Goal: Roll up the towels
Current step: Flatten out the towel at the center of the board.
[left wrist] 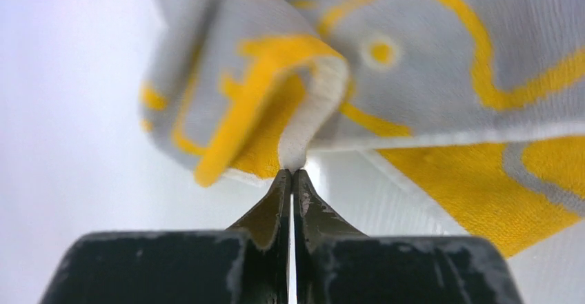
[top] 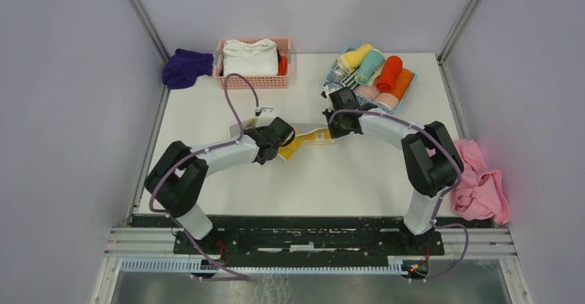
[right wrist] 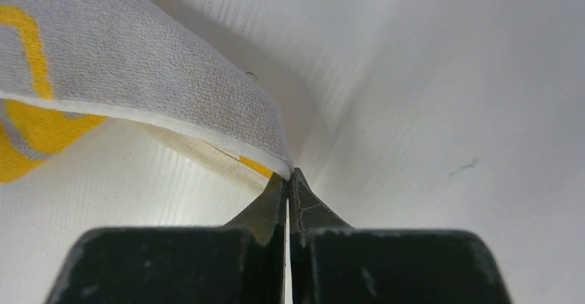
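Yellow towel [top: 308, 140] w/ grey-white print is stretching btwn both grippers, centre of top view, over white table [top: 345, 180]. Left gripper [left wrist: 292, 173] is pinching its folded edge w/ jaws closed; right gripper [right wrist: 288, 174] is nipping a corner likewise. Purple towel [top: 186, 67] is lying upper left.

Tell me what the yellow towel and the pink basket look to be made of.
The yellow towel looks like soft, matte cloth, perhaps microfibre or terry: the close views show a fine nubbly weave and a white hemmed edge. The pink basket is probably moulded plastic, since its walls are a regular lattice of small holes.
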Tool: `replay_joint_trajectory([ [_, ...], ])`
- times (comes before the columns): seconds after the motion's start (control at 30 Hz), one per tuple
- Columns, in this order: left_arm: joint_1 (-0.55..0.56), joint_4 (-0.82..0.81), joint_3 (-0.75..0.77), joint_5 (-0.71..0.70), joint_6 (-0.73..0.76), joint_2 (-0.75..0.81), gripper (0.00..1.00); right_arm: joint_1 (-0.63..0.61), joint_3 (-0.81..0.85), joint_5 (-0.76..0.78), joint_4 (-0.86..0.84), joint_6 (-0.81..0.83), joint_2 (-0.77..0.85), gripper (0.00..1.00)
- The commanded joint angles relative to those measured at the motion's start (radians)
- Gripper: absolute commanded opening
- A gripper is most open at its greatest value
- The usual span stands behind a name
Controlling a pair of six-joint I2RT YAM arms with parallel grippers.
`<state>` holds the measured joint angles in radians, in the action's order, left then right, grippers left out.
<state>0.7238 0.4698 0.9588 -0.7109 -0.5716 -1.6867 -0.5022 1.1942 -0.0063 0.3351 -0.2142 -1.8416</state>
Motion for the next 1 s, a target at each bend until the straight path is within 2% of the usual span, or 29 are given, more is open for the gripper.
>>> replay_joint_trajectory([
  [0.0, -0.109, -0.001, 0.083, 0.000, 0.065, 0.195, 0.03, 0.007, 0.090, 0.149, 0.086, 0.107, 0.116, 0.01],
  [0.1, -0.225, -0.007, 0.142, 0.116, 0.112, 0.287, 0.03, 0.018, 0.155, 0.221, 0.132, 0.178, 0.160, 0.01],
  [0.27, -0.461, 0.007, 0.311, 0.392, 0.138, 0.365, 0.03, 0.024, 0.264, 0.375, 0.184, 0.312, 0.230, 0.00],
  [0.37, -0.535, 0.021, 0.382, 0.463, 0.137, 0.405, 0.03, 0.024, 0.273, 0.450, 0.188, 0.384, 0.299, 0.00],
  [0.47, -0.577, 0.027, 0.373, 0.511, 0.107, 0.467, 0.03, 0.024, 0.226, 0.485, 0.193, 0.428, 0.396, 0.00],
  [0.6, -0.581, 0.034, 0.248, 0.541, 0.062, 0.579, 0.03, 0.024, 0.105, 0.448, 0.227, 0.422, 0.578, 0.01],
  [0.73, -0.580, 0.054, 0.072, 0.520, 0.005, 0.684, 0.03, 0.024, -0.038, 0.318, 0.296, 0.327, 0.720, 0.02],
  [0.97, -0.580, 0.010, -0.321, 0.597, -0.199, 0.814, 0.03, 0.024, -0.198, 0.077, 0.445, 0.100, 0.734, 0.03],
])
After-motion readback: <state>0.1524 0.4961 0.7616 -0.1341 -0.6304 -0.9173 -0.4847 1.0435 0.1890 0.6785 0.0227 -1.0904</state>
